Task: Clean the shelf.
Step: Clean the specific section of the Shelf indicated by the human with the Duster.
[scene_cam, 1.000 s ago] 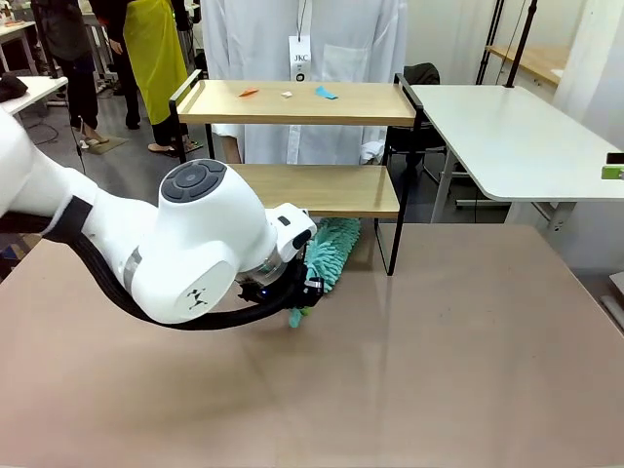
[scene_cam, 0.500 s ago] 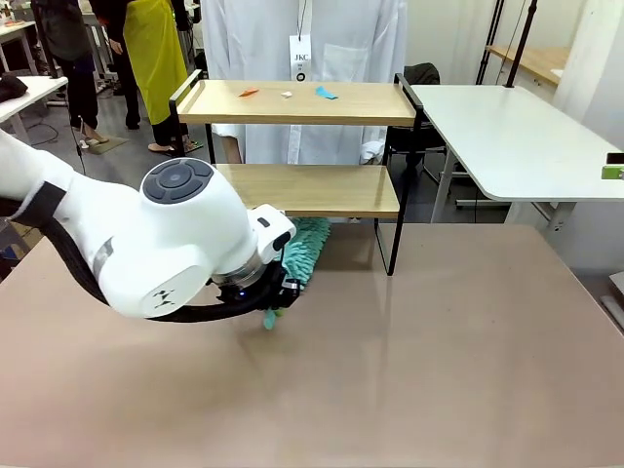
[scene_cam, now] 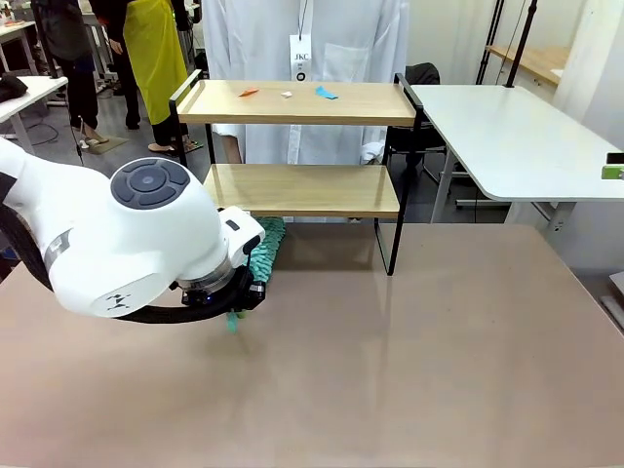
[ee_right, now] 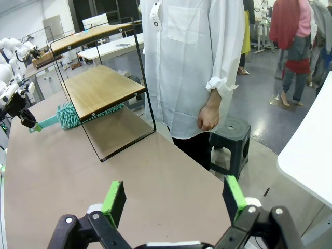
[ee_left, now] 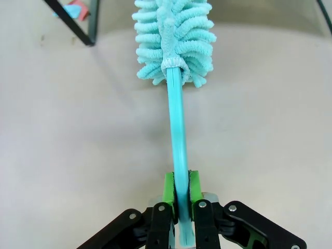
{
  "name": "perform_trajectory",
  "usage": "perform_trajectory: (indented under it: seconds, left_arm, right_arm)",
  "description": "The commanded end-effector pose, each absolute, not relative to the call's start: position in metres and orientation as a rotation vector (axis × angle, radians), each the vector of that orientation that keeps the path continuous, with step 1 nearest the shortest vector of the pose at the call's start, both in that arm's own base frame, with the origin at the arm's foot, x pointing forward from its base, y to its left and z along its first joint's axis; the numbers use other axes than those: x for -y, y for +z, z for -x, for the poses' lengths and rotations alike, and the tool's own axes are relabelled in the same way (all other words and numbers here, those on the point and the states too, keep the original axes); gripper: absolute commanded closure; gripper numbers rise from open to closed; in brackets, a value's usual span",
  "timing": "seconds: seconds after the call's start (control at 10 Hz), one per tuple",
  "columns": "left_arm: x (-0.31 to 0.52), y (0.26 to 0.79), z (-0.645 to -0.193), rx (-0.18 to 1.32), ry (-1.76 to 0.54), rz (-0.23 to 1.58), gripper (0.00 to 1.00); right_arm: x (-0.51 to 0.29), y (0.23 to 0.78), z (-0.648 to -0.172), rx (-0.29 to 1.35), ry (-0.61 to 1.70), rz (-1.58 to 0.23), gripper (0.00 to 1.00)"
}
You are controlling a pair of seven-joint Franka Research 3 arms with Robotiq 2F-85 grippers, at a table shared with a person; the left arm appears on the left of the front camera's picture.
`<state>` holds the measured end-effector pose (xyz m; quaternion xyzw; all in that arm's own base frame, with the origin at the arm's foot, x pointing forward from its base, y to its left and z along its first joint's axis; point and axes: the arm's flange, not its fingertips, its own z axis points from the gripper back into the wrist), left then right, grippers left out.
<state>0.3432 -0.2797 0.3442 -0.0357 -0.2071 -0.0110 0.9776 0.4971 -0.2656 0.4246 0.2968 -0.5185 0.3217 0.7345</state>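
The shelf [scene_cam: 302, 102] stands at the table's far side, two wooden boards in a black frame; small orange, white and blue scraps [scene_cam: 325, 93] lie on its top board. My left gripper [ee_left: 180, 194] is shut on the teal handle of a fluffy teal duster [ee_left: 174, 39]. The duster [scene_cam: 263, 244] hangs low over the tabletop, its head under the left part of the shelf's lower board, partly behind my left arm. My right gripper [ee_right: 176, 199] is open and holds nothing; its view takes in the shelf [ee_right: 101, 85] and the duster [ee_right: 65, 115] from the side.
A person in a white coat [scene_cam: 302, 58] stands behind the shelf, one hand [ee_right: 207, 116] hanging down. A white table [scene_cam: 507, 136] lies at the right, a dark stool [ee_right: 231, 135] beside the person. Other people stand at the far left.
My left arm has swung left with the duster, drawing its head along under the shelf's lower board toward the left end.
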Motion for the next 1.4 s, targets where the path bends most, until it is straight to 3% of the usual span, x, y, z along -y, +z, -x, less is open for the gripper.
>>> perform_trajectory:
  seconds: [0.0,0.5,0.8,0.9,1.3]
  left_arm:
    - [0.262,0.337,-0.323,0.436,0.031,-0.026,0.87]
    - [0.239,0.341,-0.307,0.522,0.044,-0.274,0.87]
    - [0.254,0.358,-0.28,0.699,-0.059,-0.262,0.87]
    - [0.267,0.357,-0.323,0.538,-0.022,-0.266,0.87]
    - [0.271,0.357,-0.318,0.56,-0.031,-0.275,0.87]
  right_arm:
    - [0.264,0.427,-0.497,1.143,0.711,-0.649,0.0]
    - [0.264,0.427,-0.497,1.143,0.711,-0.649,0.0]
    - [0.264,0.427,-0.497,1.143,0.711,-0.649,0.0]
    - [0.264,0.427,-0.497,1.143,0.711,-0.649,0.0]
    - [0.264,0.427,-0.497,1.143,0.711,-0.649,0.0]
